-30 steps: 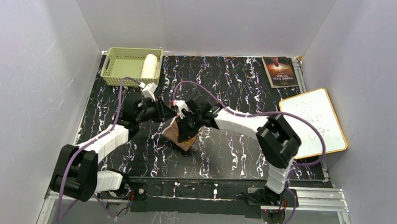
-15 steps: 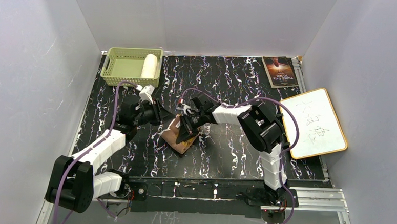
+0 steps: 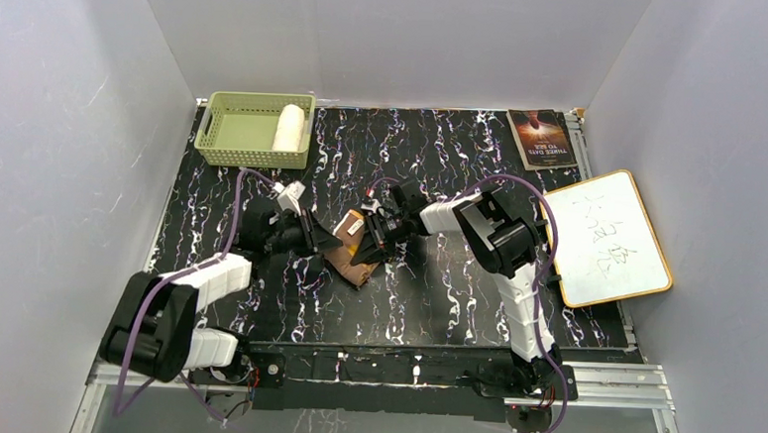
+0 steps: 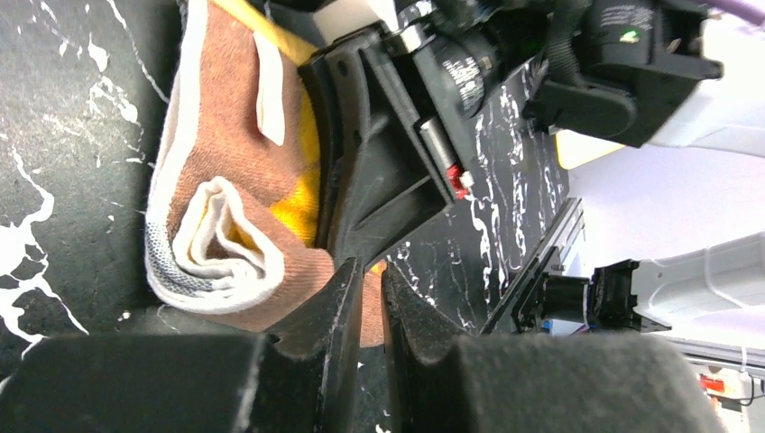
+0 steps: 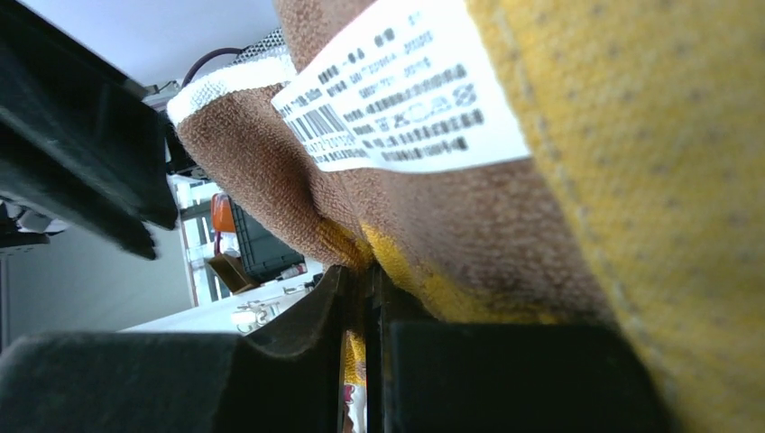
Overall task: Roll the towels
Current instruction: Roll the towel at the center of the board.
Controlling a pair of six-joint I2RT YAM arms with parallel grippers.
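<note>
Half the orange towel (image 3: 342,264) seemingly hides under right hand (image 3: 365,243); basket (image 3: 249,156) beyond.

Cream towel (image 3: 287,127): rolled tight, lying in right end of basket (image 3: 228,129). Orange towel (image 3: 350,249): brown back, white label, loosely part-rolled, crumpled at centre of table (image 3: 435,299).

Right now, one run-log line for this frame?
orange-yellow towel: partly rolled, mid-table | right hand: shut on it | left hand: nearly closed at its edge, grip unclear | white towel: rolled, in basket
</note>
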